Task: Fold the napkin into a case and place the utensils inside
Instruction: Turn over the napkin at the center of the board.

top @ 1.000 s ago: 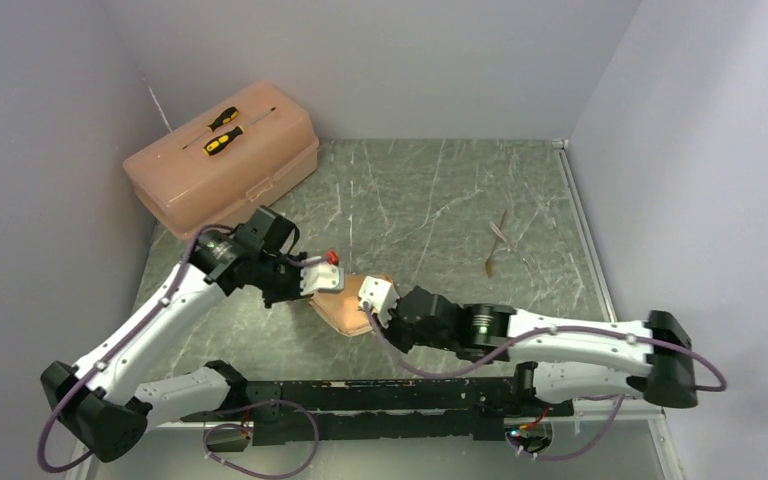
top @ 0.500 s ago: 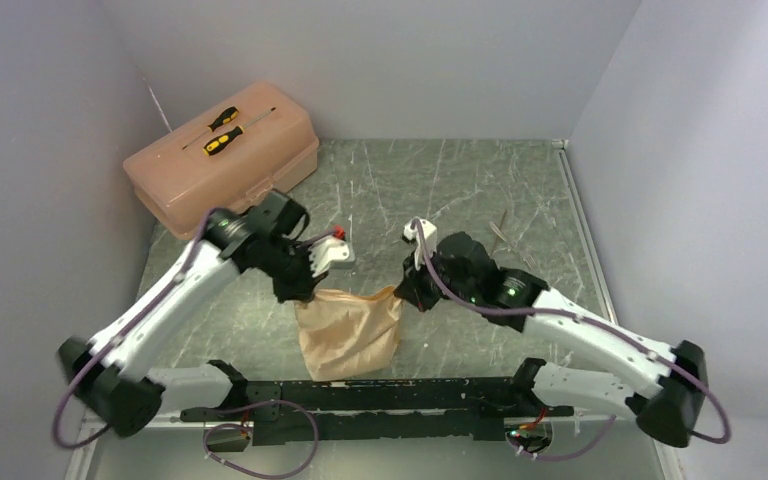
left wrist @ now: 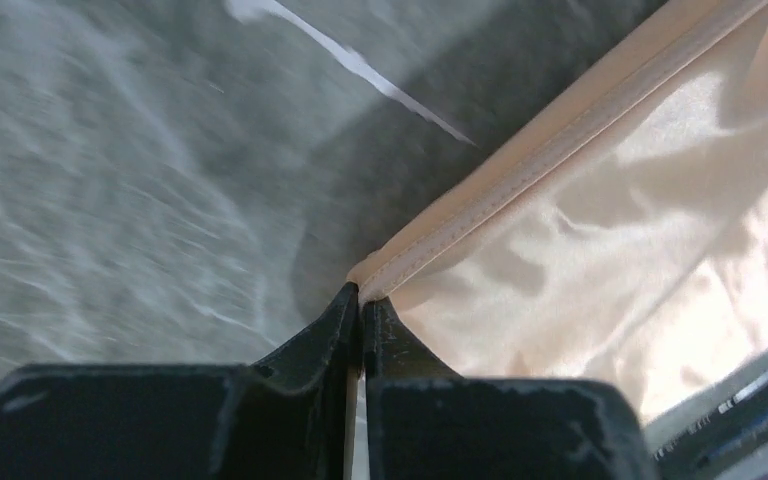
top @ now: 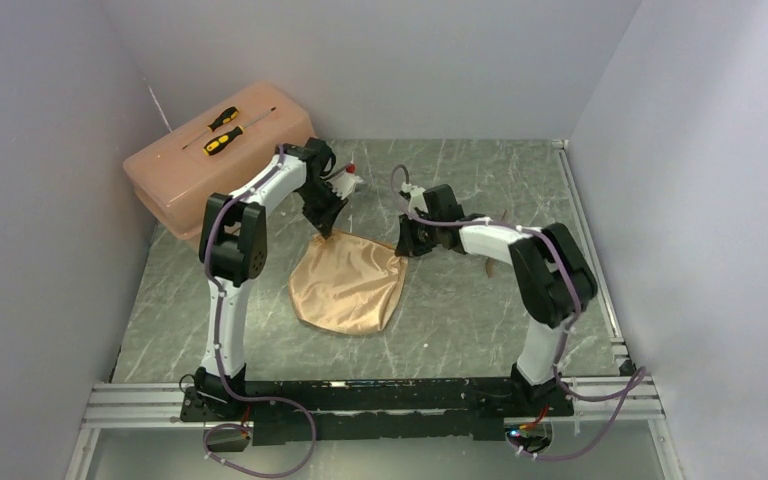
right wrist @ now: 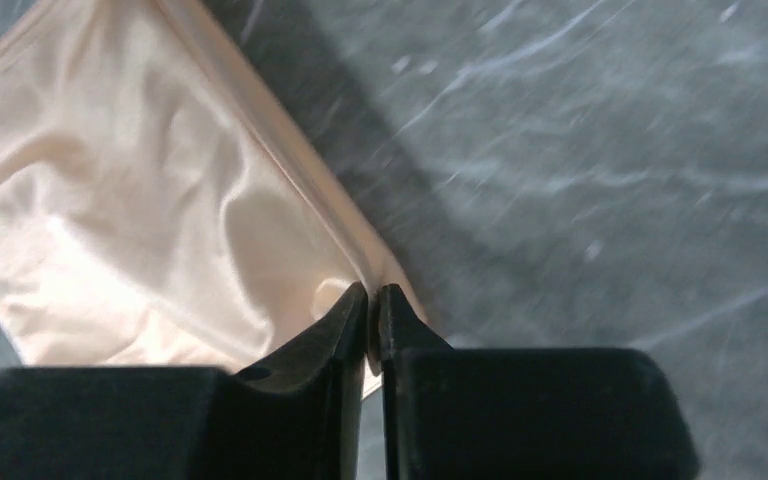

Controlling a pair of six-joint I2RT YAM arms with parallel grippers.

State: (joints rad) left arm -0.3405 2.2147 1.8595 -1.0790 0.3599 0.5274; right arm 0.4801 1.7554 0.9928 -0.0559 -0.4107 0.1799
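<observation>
Looking at progress, you're barely started: on the bench (top: pixel 460 330) the napkin (top: pixel 350 285) lies spread open, with no folds and no case yet. Your left gripper (top: pixel 328 232) and right gripper (top: pixel 404 248) each pinch a far corner. The utensils (top: pixel 489 268) sit untouched, half hidden by the right arm. Only the wrist views show the hems clamped; only the top view shows the utensils.

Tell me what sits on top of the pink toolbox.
Two yellow-and-black screwdrivers lie side by side on the lid of the pink toolbox, toward its far end. The lid is shut, so whatever is inside cannot be seen.
</observation>
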